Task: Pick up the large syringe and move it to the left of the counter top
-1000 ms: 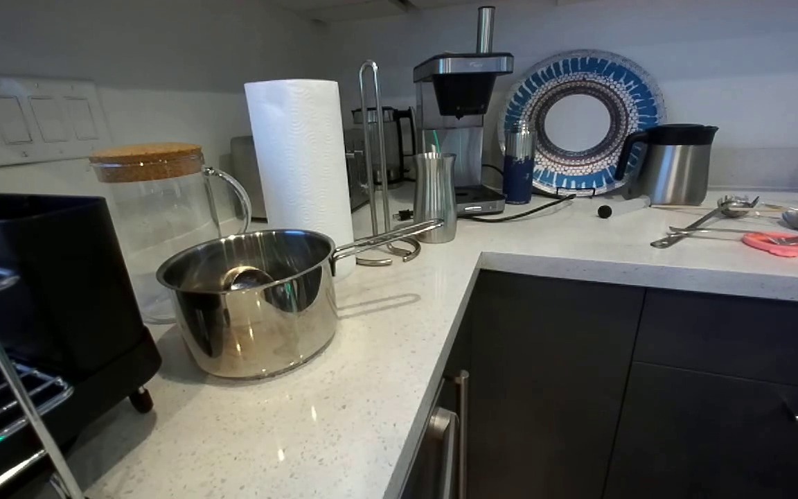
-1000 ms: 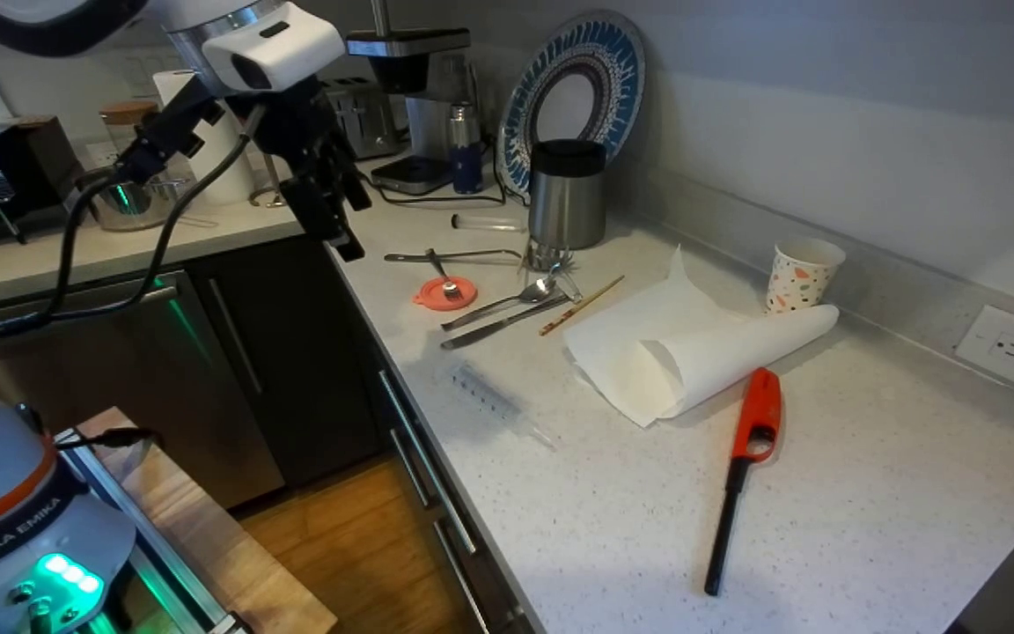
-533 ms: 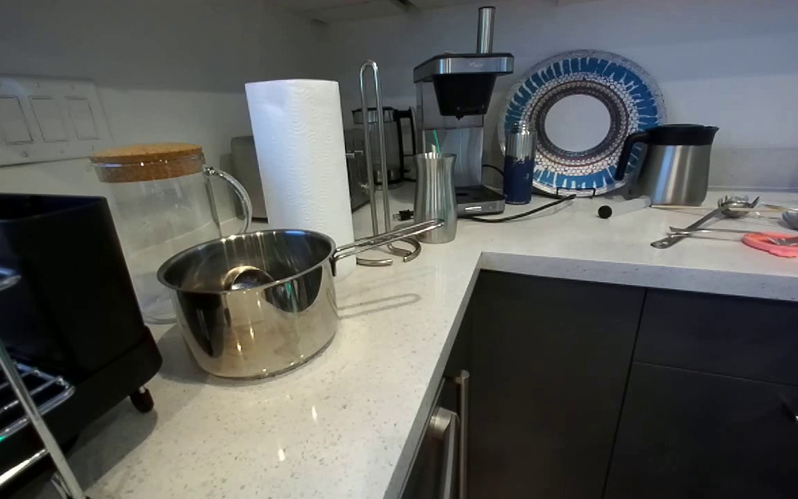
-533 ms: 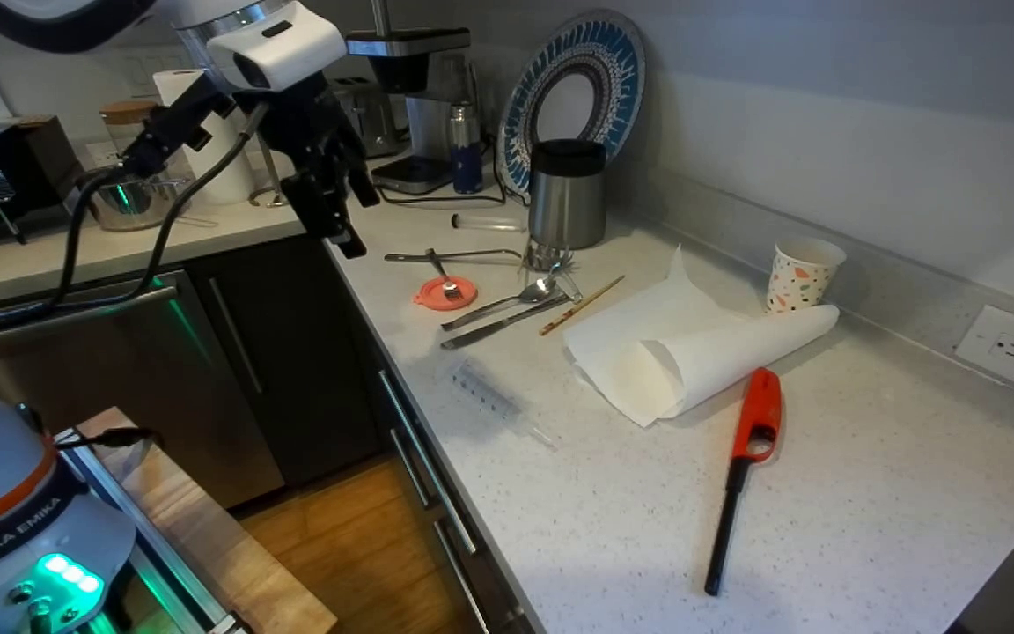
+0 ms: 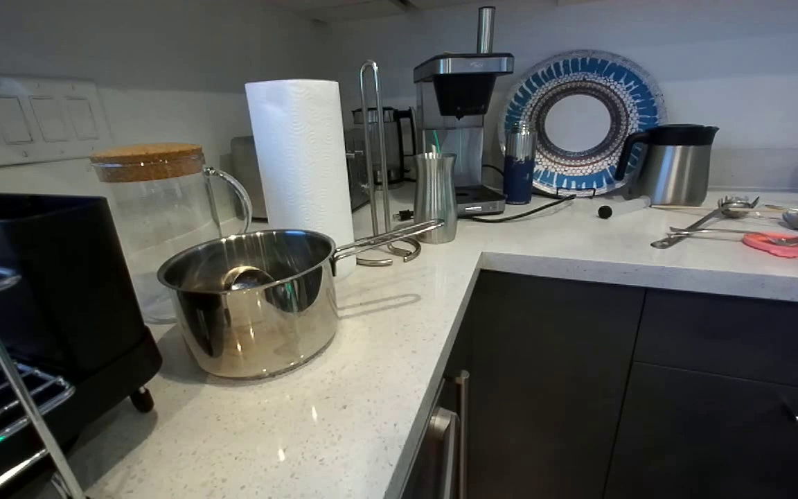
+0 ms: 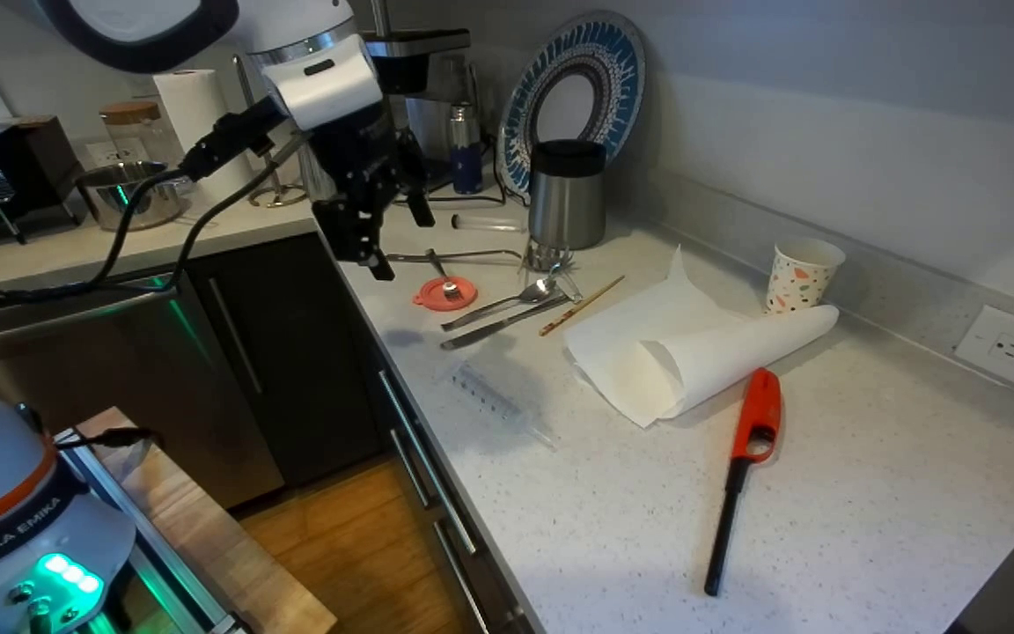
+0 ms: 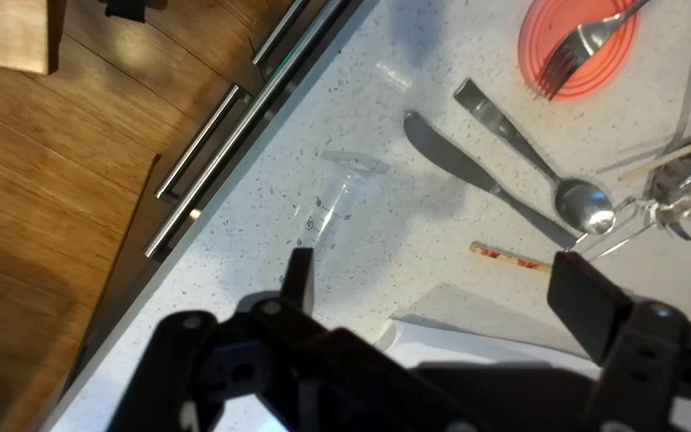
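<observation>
In an exterior view the white arm (image 6: 326,84) slants in from eleven o'clock, its black gripper (image 6: 403,245) pointing toward five above the speckled stone counter top (image 6: 613,528), fingers (image 7: 297,279) spread well apart. A metal fork (image 6: 451,288) rests on a ridged coral disc (image 6: 431,299) at eleven o'clock from the clear syringe (image 6: 491,396), and a white sheet (image 6: 701,361) curls at three. The syringe lies near the front edge, at five o'clock from the gripper, its see-through barrel printed with dark graduations, slim tip toward four.
</observation>
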